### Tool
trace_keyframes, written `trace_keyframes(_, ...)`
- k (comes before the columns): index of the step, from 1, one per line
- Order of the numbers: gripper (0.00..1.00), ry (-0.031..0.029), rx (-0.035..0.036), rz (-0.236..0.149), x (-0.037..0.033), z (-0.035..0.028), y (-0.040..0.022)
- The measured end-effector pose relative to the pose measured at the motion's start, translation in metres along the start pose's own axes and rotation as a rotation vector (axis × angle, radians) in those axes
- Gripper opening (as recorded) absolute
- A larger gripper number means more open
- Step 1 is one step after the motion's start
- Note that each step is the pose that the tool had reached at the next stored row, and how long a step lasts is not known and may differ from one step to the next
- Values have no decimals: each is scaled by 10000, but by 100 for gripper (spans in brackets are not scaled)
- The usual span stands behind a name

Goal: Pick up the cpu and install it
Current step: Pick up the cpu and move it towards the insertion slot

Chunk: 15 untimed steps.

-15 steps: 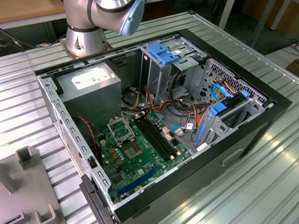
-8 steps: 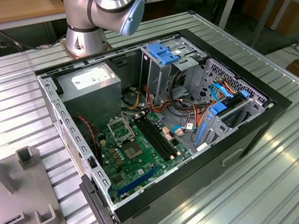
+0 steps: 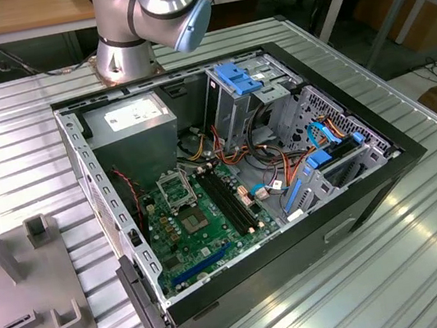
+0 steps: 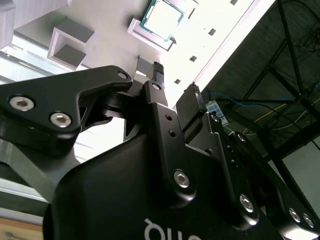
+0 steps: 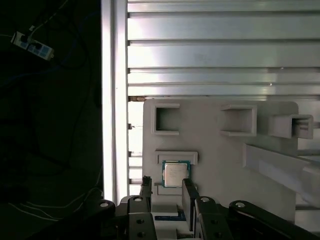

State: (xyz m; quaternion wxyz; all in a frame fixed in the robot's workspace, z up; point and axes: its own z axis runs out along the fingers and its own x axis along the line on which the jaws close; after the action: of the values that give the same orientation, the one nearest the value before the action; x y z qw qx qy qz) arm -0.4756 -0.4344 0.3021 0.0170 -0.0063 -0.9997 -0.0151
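- The cpu (image 5: pixel 174 174) lies flat in a shallow recess of the grey tray (image 5: pixel 215 150), near the tray's edge;
- the claw (image 5: pixel 166 185) hangs just over the cpu, fingers spread about cpu-wide, seemingly gripping nothing;
- an open computer case (image 3: pixel 247 184) stands beside the tray.

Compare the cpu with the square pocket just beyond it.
The cpu is a flat, shiny silver chip; the square pocket is an empty grey recess with raised walls. The cpu lies close ahead of the tool; the pocket sits farther off. Both are squarish, on the grey plate.
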Motion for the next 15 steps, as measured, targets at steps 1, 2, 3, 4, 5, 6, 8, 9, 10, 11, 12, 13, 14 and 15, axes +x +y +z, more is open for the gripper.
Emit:
trace_keyframes(1, 38, 1, 1, 8, 0, 3, 0)
trace_keyframes(2, 38, 2, 1, 13, 0, 4, -1)
trace_keyframes(3, 38, 1, 1, 14, 0, 4, -1)
trace_keyframes(4, 38, 0, 0, 15, 0, 5, -1)
trace_keyframes(5, 38, 0, 0, 15, -1, 5, -1)
trace_keyframes(6, 38, 0, 0, 16, -1, 5, -1)
trace_keyframes(8, 38, 0, 0, 17, -1, 5, -1)
trace_keyframes(9, 38, 0, 0, 17, -1, 5, -1)
trace_keyframes(10, 38, 0, 0, 18, -1, 5, -1)
trace_keyframes(11, 38, 0, -1, 18, -1, 5, -1)
trace_keyframes(12, 38, 0, -1, 18, -1, 5, -1)
trace_keyframes(13, 38, 0, 0, 19, -1, 5, -1)
trace_keyframes(14, 40, -1, -1, 20, -1, 6, -1)
trace_keyframes(15, 45, -1, 0, 20, -1, 5, -1)
